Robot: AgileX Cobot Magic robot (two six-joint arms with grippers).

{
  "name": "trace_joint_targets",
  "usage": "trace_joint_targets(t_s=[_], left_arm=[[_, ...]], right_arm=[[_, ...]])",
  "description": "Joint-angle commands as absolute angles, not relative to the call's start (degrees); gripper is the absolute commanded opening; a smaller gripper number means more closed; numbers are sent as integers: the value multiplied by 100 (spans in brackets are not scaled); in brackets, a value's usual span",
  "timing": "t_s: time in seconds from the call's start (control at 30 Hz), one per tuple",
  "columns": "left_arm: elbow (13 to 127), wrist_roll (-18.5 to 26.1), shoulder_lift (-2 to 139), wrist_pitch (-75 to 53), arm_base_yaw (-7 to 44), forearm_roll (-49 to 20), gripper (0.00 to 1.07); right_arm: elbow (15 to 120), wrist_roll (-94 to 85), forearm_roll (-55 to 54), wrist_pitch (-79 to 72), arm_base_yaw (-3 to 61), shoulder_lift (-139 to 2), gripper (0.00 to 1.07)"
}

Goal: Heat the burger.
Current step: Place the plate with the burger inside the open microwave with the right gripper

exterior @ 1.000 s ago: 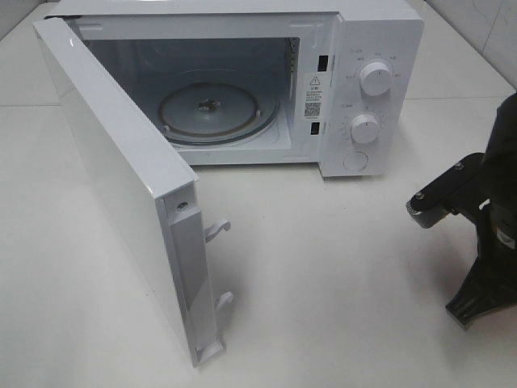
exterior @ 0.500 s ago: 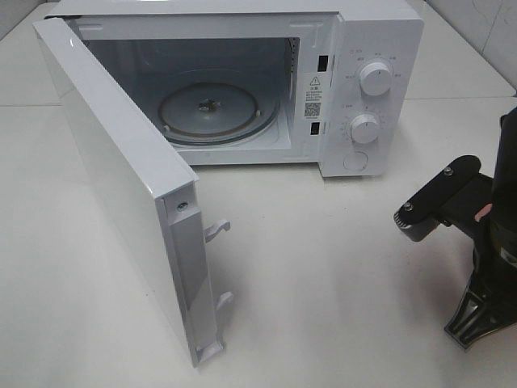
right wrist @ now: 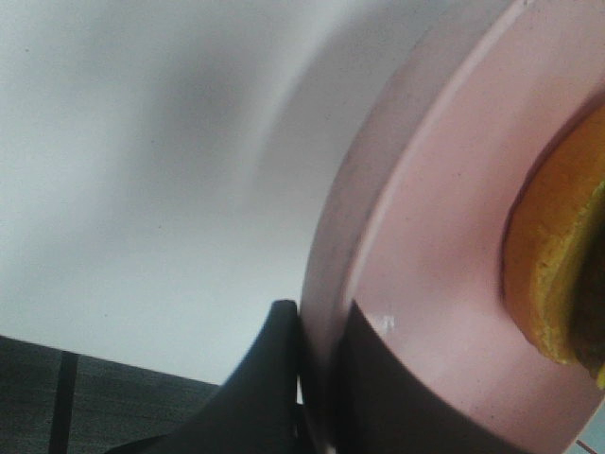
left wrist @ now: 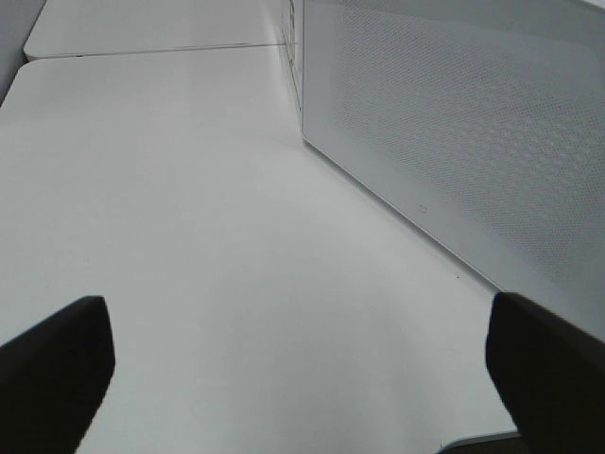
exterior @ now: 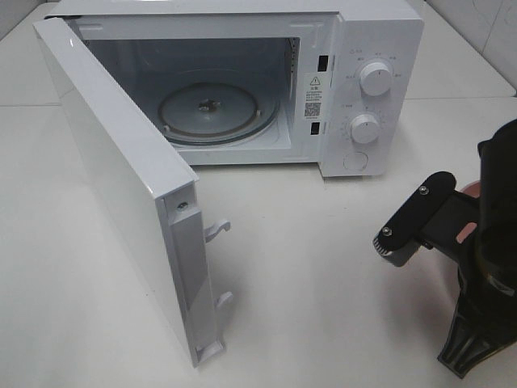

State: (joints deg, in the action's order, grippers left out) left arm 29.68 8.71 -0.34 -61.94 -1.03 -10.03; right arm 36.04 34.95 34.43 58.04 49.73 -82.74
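The burger [right wrist: 558, 274] shows its golden-brown bun at the edge of the right wrist view. It sits on a pink plate [right wrist: 435, 236]. My right gripper [right wrist: 321, 317] is shut on the plate's rim, one finger on each side. In the high view the right arm [exterior: 485, 242] hangs at the right of the table in front of the microwave, and only slivers of the pink plate [exterior: 466, 234] show behind it. My left gripper [left wrist: 302, 378] stands open over bare table beside the microwave door [left wrist: 454, 142], holding nothing.
The white microwave [exterior: 380, 48] stands at the back with its door [exterior: 121, 186] swung wide open toward the front left. Its glass turntable [exterior: 212, 109] is bare. Two knobs [exterior: 376, 78] sit on its right panel.
The right arm has moved left and nearer the table's front with the plate, and pink slivers of the plate have come into the high view. The left gripper stays open.
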Motion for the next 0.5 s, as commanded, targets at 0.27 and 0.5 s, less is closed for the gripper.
trace_joint_targets(t_s=[0.27,0.5], left_arm=[[2979,854,-109,-6119,-126,-1020,100],[2979,854,-109,-6119,-126,-1020,100]], right_arm=[[3587,3214,3776,6073,4985,-8199,2],[3587,2956,3999,5987,4985,-8199,2]])
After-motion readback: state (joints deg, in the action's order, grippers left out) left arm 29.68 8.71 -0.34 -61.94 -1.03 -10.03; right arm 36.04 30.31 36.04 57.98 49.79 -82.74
